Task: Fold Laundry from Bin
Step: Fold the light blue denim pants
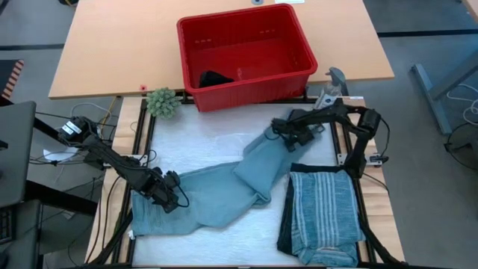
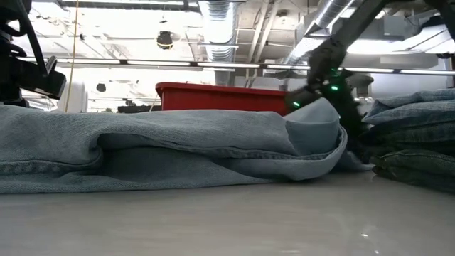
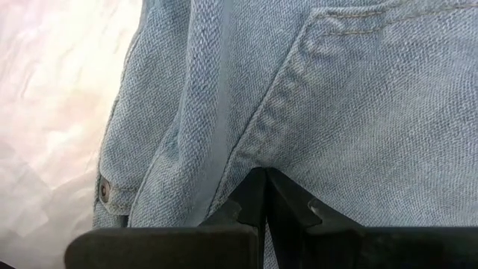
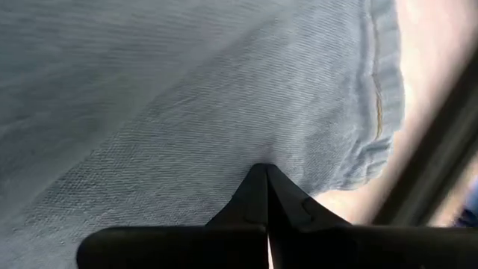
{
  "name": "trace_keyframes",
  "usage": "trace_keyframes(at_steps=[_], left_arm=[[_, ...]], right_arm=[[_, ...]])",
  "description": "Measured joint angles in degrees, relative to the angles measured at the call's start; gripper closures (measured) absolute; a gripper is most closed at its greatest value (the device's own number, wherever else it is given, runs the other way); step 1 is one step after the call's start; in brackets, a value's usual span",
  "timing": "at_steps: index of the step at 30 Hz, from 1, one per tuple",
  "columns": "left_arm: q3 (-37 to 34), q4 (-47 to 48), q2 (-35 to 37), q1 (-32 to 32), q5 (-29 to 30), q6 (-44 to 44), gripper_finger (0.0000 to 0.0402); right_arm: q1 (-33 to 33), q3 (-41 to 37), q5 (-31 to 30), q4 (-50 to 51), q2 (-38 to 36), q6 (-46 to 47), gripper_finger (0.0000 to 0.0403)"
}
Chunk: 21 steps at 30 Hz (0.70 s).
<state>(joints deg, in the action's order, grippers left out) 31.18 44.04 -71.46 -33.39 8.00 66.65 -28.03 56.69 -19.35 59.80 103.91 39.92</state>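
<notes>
Denim jeans (image 1: pixel 216 196) lie spread across the table (image 1: pixel 194 146) in front of the red bin (image 1: pixel 246 54), your left pincer (image 1: pixel 173 199) pressing down near a pocket and your right pincer (image 1: pixel 287 139) smoothing a leg end, mid-fold; next, probably carry that leg across evenly.

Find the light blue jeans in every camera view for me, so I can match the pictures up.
High view: the jeans lie across the white mat, from lower left to centre right.
Low view: the jeans fill the foreground's middle band.
Left wrist view: the jeans cover most of the picture, pressed by the left gripper.
Right wrist view: the jeans cover most of it.
Shared landmark: the red bin, in the high and low views only.
</notes>
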Motion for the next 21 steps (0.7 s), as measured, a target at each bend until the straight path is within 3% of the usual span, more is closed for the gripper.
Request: trace_keyframes(at_steps=[6, 11, 14, 17, 21], left_arm=[[0.0, -0.01, 0.0, 0.0, 0.17, 0.1, 0.04], [0.0, 0.09, 0.0, 0.0, 0.22, -0.89, 0.04], [0.0, 0.1, 0.0, 0.0, 0.35, -0.36, 0.04], [0.0, 1.07, 0.0, 0.45, 0.05, 2.41, 0.04], [0.2, 8.06, -0.02, 3.66, -4.47, 9.24, 0.04]], right_arm=[[0.0, -9.69, 2.03, 2.73, -6.6, 5.02, 0.0387], [-2.17, -9.6, 1.1, 8.37, -18.53, 5.13, 0.0387], [-2.5, -8.54, -0.36, 3.25, -28.11, -5.01, 0.0385], [-2.57, -8.47, -0.24, -4.32, -36.34, -16.92, 0.0356], [-4.37, -8.46, 5.11, -10.14, -43.03, -28.38, 0.032]])
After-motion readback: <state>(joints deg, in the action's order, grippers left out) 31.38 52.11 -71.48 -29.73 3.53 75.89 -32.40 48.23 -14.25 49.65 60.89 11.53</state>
